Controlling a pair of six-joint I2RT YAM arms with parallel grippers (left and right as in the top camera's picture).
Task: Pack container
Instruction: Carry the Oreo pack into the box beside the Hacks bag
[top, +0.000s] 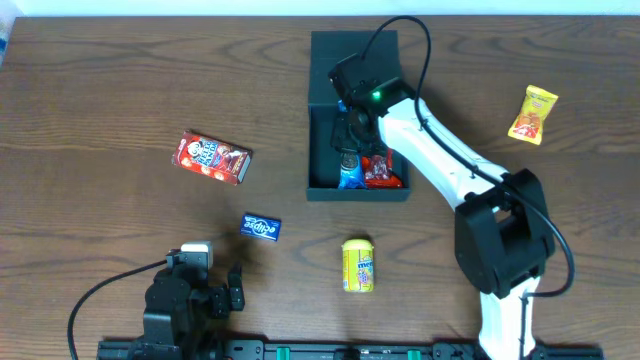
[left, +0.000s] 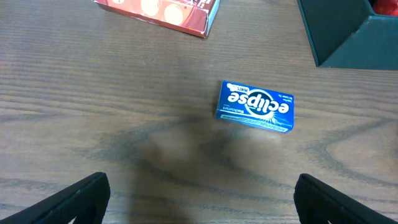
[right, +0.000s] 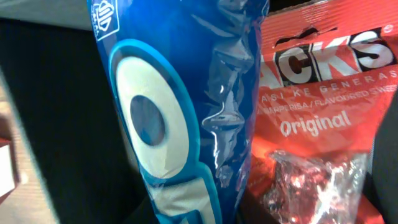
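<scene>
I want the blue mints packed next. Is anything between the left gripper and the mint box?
Nothing visible does. The left gripper is open, and only bare table lies between it and the mint box.

Overhead looks straight down; left wrist faces the mint box (left: 255, 107) (shared with overhead), right wrist close on a blue packet (right: 180, 112).

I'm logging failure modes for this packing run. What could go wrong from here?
1. The right gripper sits low inside the container, close against the blue packet and red packet; pulling out might drag one along or shift the container.
2. The Eclipse mints box lies flat ahead of the open left gripper; it may slide instead of being gripped.
</scene>
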